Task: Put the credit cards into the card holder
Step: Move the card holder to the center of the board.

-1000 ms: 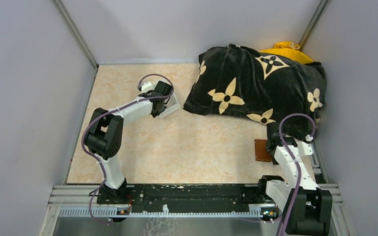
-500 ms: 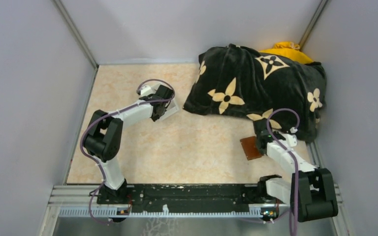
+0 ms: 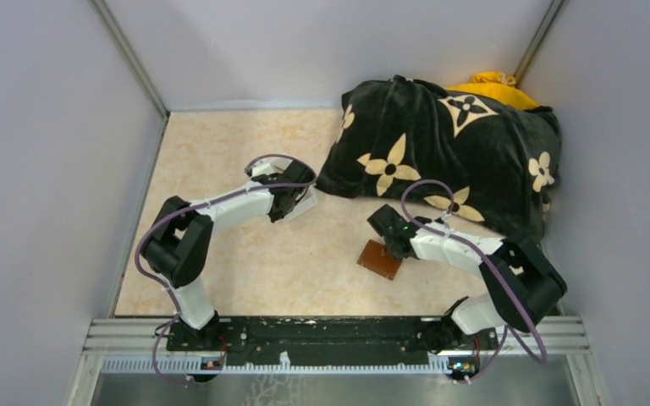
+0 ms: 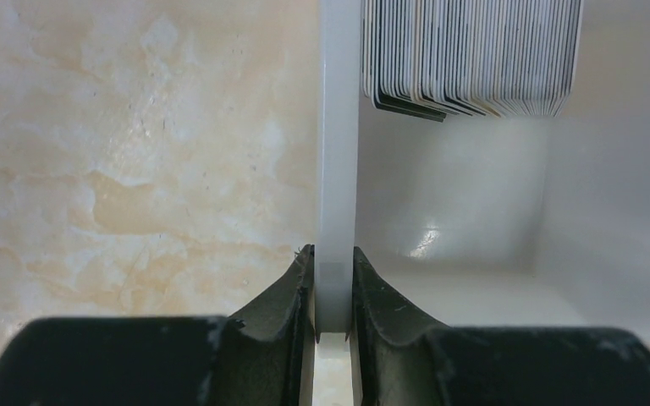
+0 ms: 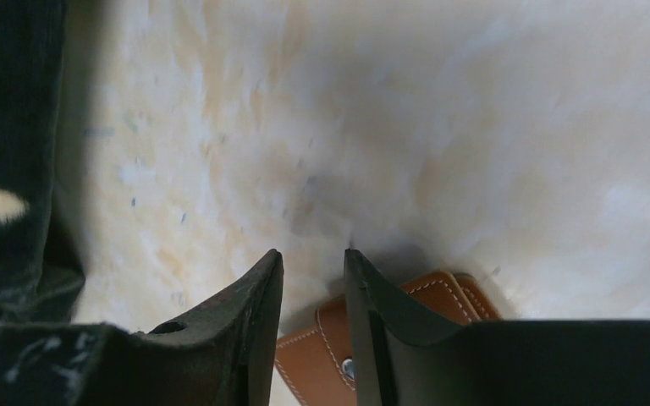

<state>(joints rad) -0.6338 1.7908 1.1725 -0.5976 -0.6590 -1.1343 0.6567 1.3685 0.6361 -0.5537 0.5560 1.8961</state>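
Now, left jaws pinched clear tray (image 4: 337, 127) wall, credit cards (image 4: 470, 59) stacked inside. Right jaws stood narrow over card holder (image 5: 427, 304) on bench (image 4: 135, 169); could not tell if gripped. Best bet: settle holder near tray, open it before feeding cards.

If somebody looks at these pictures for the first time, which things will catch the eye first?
A big black blanket with cream flowers fills the far right corner of the table, a yellow thing peeking out behind it. The left claw pinches the wall of a clear tray that holds a packed stack of cards. Near the middle, the right claw grips a brown wallet.
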